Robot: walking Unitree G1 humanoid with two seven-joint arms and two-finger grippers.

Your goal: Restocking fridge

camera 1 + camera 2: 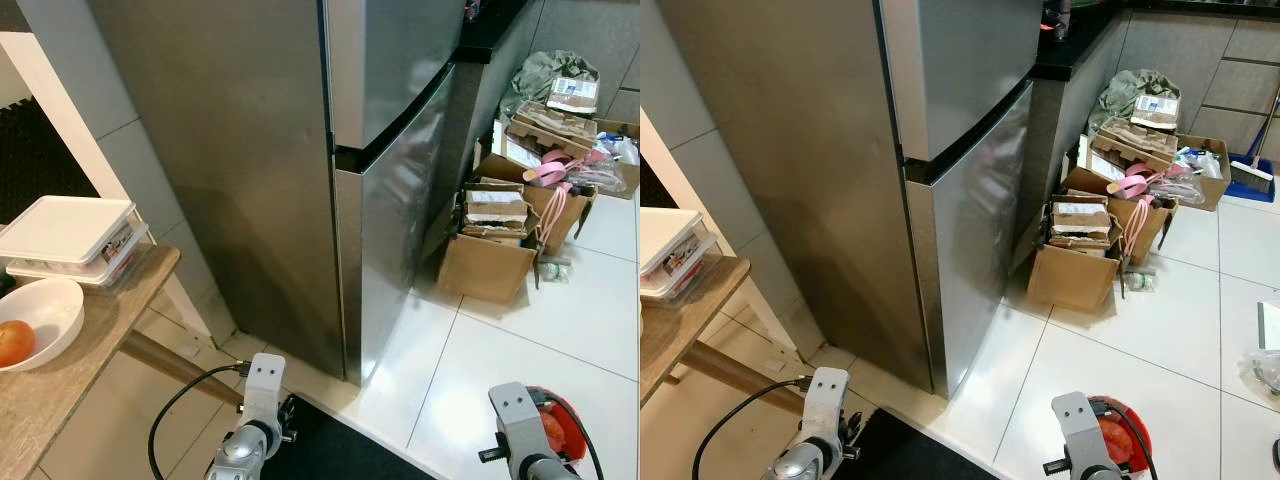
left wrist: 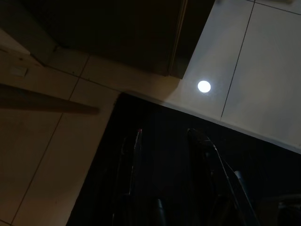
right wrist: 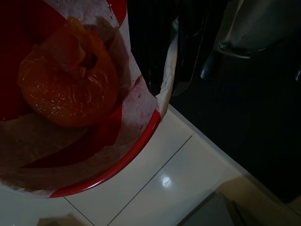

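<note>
Under my right gripper [image 3: 141, 56], whose fingers I cannot tell, a red bowl [image 3: 113, 169] holds the orange [image 3: 66, 92]; left gripper [image 2: 164, 174] hangs spread; fridge [image 1: 300, 180] ahead, doors closed.

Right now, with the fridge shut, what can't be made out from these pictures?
- Fridge contents: both doors shut, eye views.
- Stacked containers: white lids hide what is inside, left eye view.
- Round orange thing in the white bowl: cut by the frame edge.
- Red basket: plastic wrap blurs the orange item, right wrist view.
- Cardboard boxes: jumble too small to sort.
</note>
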